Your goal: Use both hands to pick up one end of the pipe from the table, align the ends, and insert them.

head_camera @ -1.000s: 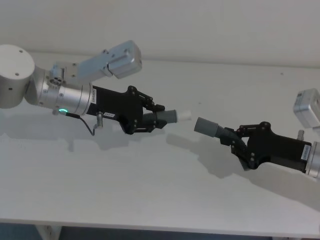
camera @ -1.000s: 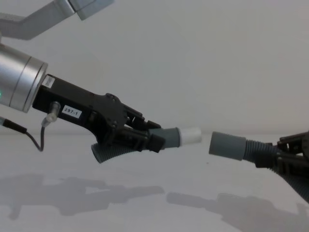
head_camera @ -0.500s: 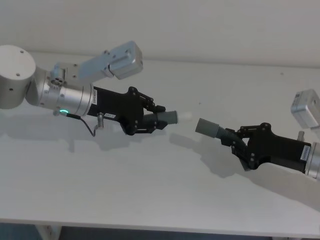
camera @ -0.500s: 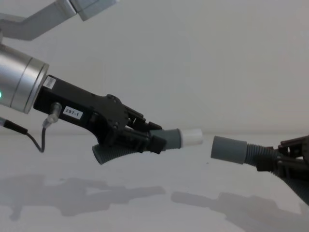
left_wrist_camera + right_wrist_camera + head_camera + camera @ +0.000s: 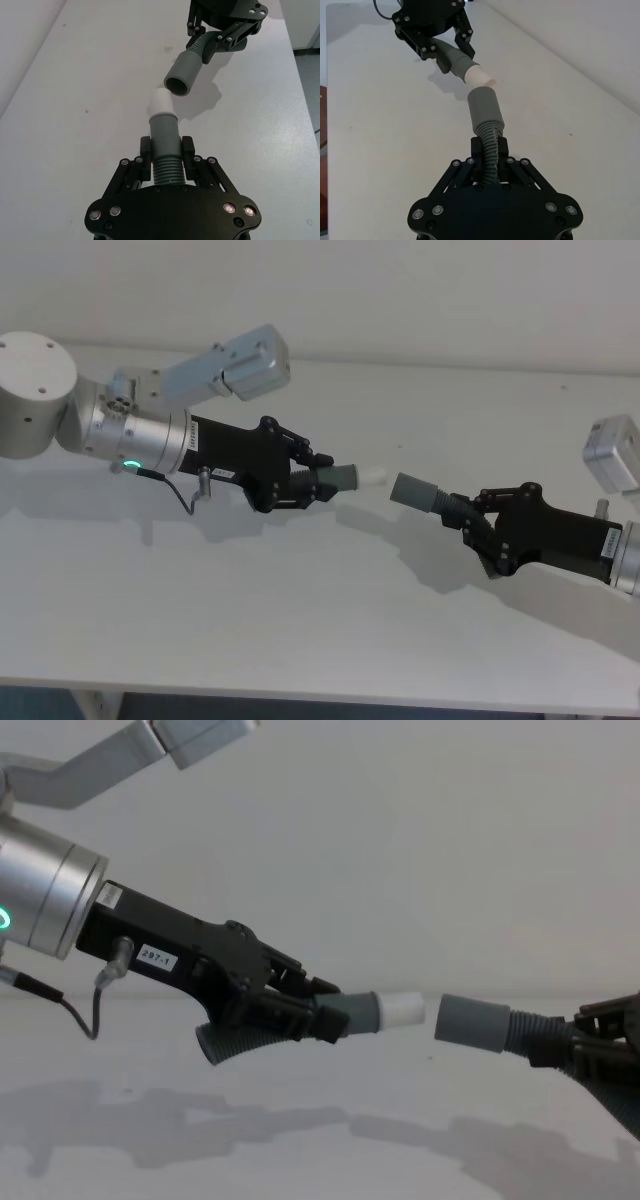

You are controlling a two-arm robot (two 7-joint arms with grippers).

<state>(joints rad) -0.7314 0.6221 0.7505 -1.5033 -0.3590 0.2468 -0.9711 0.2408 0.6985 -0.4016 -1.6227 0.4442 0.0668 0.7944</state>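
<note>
Both pipe pieces hang above the white table (image 5: 300, 640), facing each other. My left gripper (image 5: 300, 483) is shut on the smooth grey part of one pipe piece (image 5: 300, 1025); its narrow end with the white tip (image 5: 372, 476) (image 5: 402, 1010) (image 5: 161, 102) points right. My right gripper (image 5: 470, 525) is shut on the other pipe piece (image 5: 491, 145), whose wider grey sleeve end (image 5: 410, 491) (image 5: 470, 1021) (image 5: 484, 105) points left. A small gap separates the white tip from the sleeve's mouth (image 5: 176, 86), and the two lie roughly in line.
A white wall (image 5: 400, 840) rises behind the table. The table's front edge (image 5: 300, 695) runs along the bottom of the head view. A small dark speck (image 5: 168, 48) marks the surface.
My left gripper has moved right with its piece, and the gap between the white tip and the grey sleeve has narrowed. The right gripper has barely shifted.
</note>
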